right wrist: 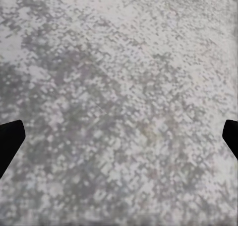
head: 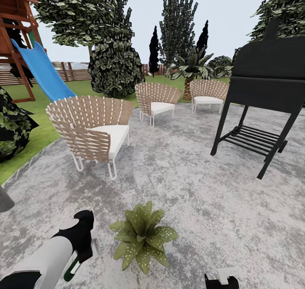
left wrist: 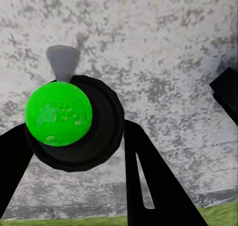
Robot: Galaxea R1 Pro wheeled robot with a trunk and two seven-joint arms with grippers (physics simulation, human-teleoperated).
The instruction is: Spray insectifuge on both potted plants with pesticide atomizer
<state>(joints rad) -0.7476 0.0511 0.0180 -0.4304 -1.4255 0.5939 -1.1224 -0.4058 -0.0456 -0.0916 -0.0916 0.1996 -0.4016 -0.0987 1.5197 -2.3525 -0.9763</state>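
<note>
My left gripper (head: 83, 237), low at the left of the head view, is shut on the pesticide atomizer (head: 71, 270), whose dark green handle pokes out below the fingers. In the left wrist view the atomizer (left wrist: 58, 114) appears as a green ball in a black body with a grey nozzle, held between the black fingers (left wrist: 148, 181) above the patio. One potted plant (head: 142, 236) stands on the grey patio (head: 203, 195), just right of that gripper. The right gripper (head: 222, 280) is at the bottom edge, and its wrist view shows the fingertips (right wrist: 10, 139) spread wide over bare paving.
Three wicker chairs (head: 95, 128) (head: 157, 99) (head: 207, 93) ring the patio. A black grill (head: 262, 94) stands at the right. A blue slide (head: 42, 70), lawn (head: 34, 123) and a dark bush (head: 12, 126) lie left. A grey object (head: 4, 200) touches the left edge.
</note>
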